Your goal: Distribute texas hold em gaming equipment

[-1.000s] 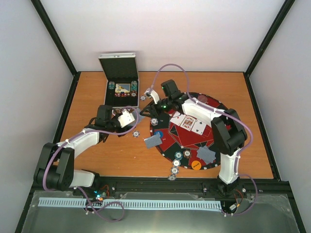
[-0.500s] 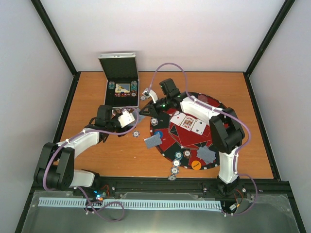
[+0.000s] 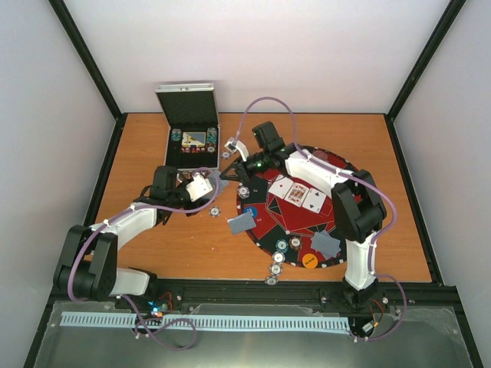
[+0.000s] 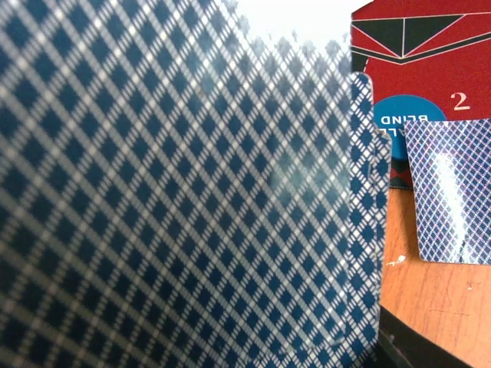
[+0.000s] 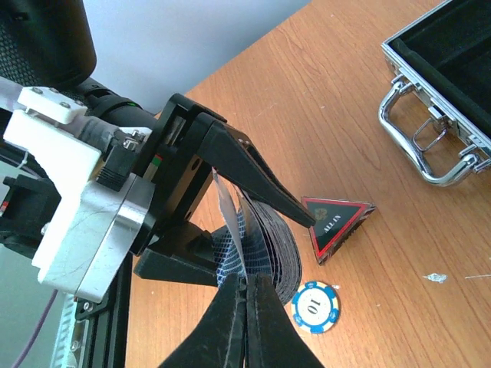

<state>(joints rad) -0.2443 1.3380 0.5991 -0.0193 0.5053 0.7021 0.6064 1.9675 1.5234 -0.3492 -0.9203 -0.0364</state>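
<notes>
Edged right gripper [image 5: 247, 295] left vs 1 s ago, onto deck [image 5: 275, 241].
Jaws tog. on one card [image 5: 232, 257] edge; left gripper [image 3: 215, 182] jaws clamped round deck.

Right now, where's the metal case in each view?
Top external: metal case, open, at the back left of the table.
Left wrist: not in it; the held card deck fills most of the frame.
Right wrist: upper right corner, cut off by the frame edge.
Shared landmark: that deck, also in right wrist.
</notes>
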